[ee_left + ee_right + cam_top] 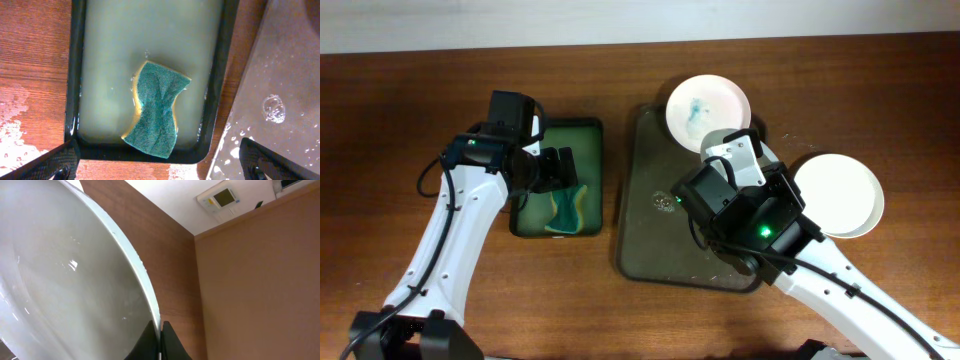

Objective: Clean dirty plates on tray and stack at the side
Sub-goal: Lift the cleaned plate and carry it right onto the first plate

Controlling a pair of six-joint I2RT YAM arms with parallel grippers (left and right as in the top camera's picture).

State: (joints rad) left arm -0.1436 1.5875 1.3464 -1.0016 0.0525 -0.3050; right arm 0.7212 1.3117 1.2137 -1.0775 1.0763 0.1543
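Sponge (156, 112) in the basin (598, 180), left of the tray (650, 230) mid-table — far plate (708, 110) at the tray's back end, third plate (720, 138) just before it, side plate (840, 195) (maybe a stack?) off its right.

Three plates are counted: a smeared plate (708, 108) at upper centre, a white plate (840, 195) at right, a held plate (60, 290). Two trays are counted, a large tray (650, 230) and a small tray (75, 75), and one sponge (157, 107).
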